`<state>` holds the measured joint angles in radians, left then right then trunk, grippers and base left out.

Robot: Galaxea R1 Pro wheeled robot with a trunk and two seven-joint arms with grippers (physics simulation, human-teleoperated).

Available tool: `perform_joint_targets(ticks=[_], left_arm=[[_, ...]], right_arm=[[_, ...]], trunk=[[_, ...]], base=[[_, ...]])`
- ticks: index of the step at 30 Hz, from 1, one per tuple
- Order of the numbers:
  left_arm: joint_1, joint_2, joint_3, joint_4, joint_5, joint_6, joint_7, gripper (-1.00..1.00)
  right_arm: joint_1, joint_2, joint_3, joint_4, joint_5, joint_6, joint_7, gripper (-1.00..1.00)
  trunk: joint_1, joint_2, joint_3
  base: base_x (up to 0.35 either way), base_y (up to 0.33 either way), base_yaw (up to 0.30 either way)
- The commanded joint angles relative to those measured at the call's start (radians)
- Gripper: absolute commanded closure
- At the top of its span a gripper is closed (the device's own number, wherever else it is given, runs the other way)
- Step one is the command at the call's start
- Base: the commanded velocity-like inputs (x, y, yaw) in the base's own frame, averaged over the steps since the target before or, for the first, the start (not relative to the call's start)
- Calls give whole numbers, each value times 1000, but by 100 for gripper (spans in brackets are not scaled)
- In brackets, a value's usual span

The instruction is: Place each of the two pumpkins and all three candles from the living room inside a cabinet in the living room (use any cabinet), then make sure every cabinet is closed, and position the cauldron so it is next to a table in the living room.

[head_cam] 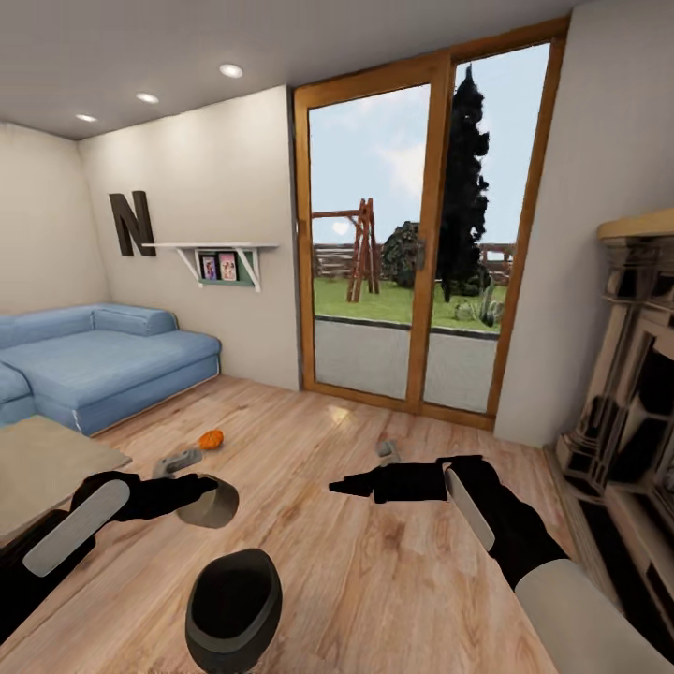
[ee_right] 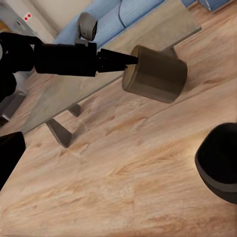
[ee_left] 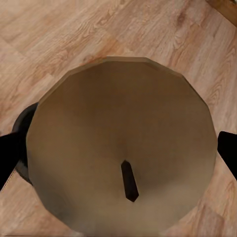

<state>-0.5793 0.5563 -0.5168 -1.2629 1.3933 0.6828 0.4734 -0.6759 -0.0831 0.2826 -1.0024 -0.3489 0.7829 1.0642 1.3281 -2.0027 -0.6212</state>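
My left gripper [head_cam: 204,488] is shut on a stubby brown-grey candle [head_cam: 213,505], held above the wooden floor; the left wrist view looks onto its round wick end [ee_left: 123,148]. In the right wrist view the candle [ee_right: 157,74] hangs in front of the table [ee_right: 98,74]. The black cauldron [head_cam: 234,608] stands on the floor just below the head camera, near the table's corner [head_cam: 47,463], and its rim shows in the right wrist view [ee_right: 219,168]. One orange pumpkin [head_cam: 212,438] lies on the floor ahead. My right gripper [head_cam: 335,486] is open and empty.
A blue sofa [head_cam: 94,360] fills the left corner behind the table. A glass patio door [head_cam: 412,243] is straight ahead, and a stone fireplace [head_cam: 637,393] lines the right wall. Open wooden floor lies between them.
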Motion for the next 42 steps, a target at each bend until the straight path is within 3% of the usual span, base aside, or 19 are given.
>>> perform_joint_targets(ticks=[1, 8, 23, 28, 42], left_arm=[[-2, 1, -3, -1, 10, -2, 8, 100], [-2, 1, -3, 2, 10, -2, 8, 100], [-2, -1, -2, 5, 12, -2, 8, 100], [-2, -1, -2, 6, 34, -2, 8, 100], [-2, 0, -2, 7, 42, -2, 8, 100]], right_arm=[[-1, -1, 2, -1, -5, 6, -1, -100], [-1, -1, 3, -1, -5, 6, -1, -100], [-1, 0, 3, -1, -4, 6, -3, -100], [-1, 0, 3, -1, -4, 6, -2, -100], [-1, -1, 3, -1, -5, 1, -1, -100]], trunk=[[-4, 7, 2], [-31, 56, 24], [-31, 56, 24], [-31, 56, 24], [-31, 56, 24]], base=[[-1, 0, 288], [-181, 0, 288], [-37, 0, 288], [-199, 0, 282], [-58, 0, 35]])
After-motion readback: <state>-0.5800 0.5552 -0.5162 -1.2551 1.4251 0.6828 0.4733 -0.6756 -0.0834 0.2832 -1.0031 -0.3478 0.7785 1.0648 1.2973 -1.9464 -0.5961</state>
